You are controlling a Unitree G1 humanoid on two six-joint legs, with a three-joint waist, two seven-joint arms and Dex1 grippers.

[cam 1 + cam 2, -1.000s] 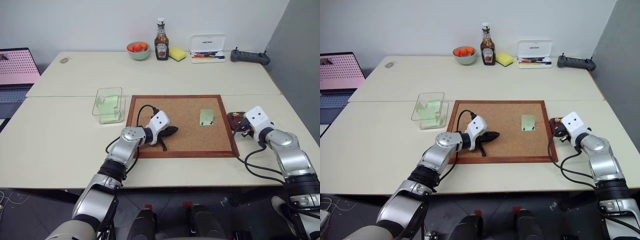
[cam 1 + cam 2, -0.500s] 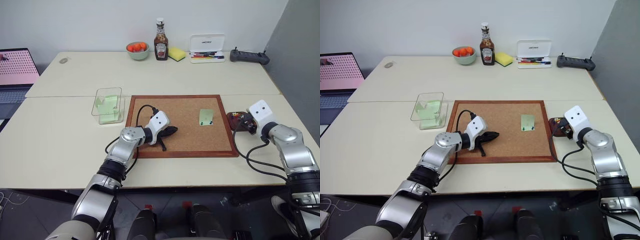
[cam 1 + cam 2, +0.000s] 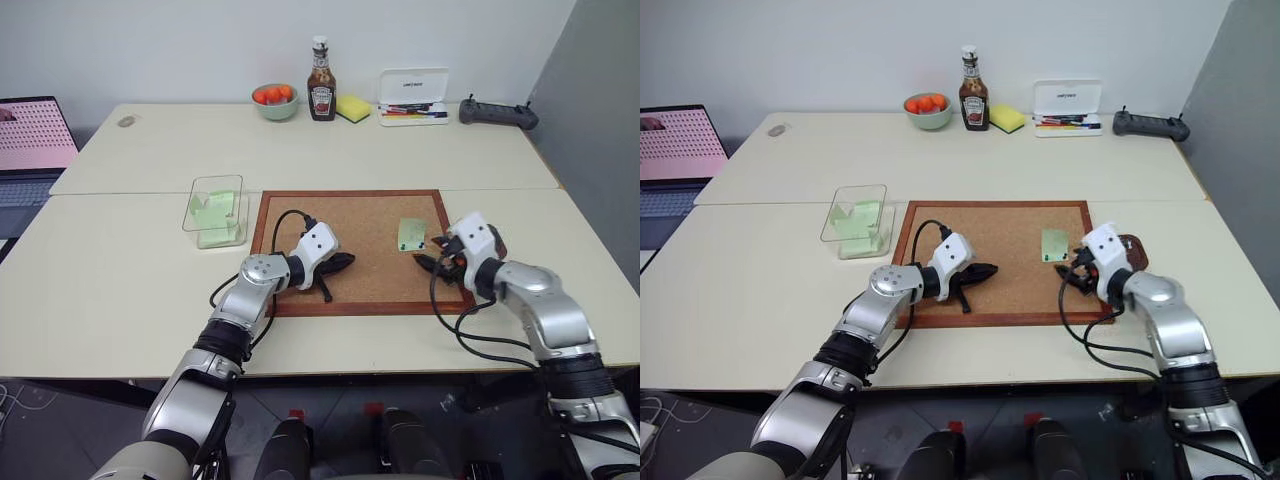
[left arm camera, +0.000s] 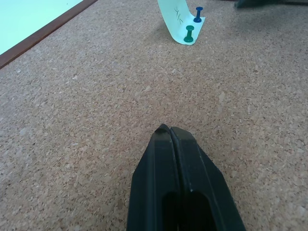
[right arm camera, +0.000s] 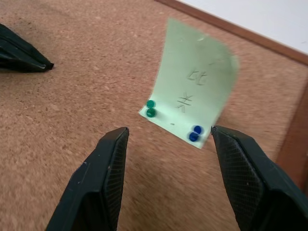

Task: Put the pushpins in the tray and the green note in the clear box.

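The green note [image 5: 198, 94] sits on the cork board [image 3: 370, 280], pinned along its lower edge by a green pushpin [image 5: 150, 108] and a blue pushpin [image 5: 196, 133] — the right gripper [image 5: 166, 137] hangs just before it, jaws wide apart. The left gripper [image 4: 169, 136] rests closed on the cork.

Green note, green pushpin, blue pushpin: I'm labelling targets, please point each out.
green note [image 5: 199, 86], right wrist view, middle of the curled sheet.
green pushpin [image 5: 150, 112], right wrist view, on its head.
blue pushpin [image 5: 196, 129], right wrist view, on its head.
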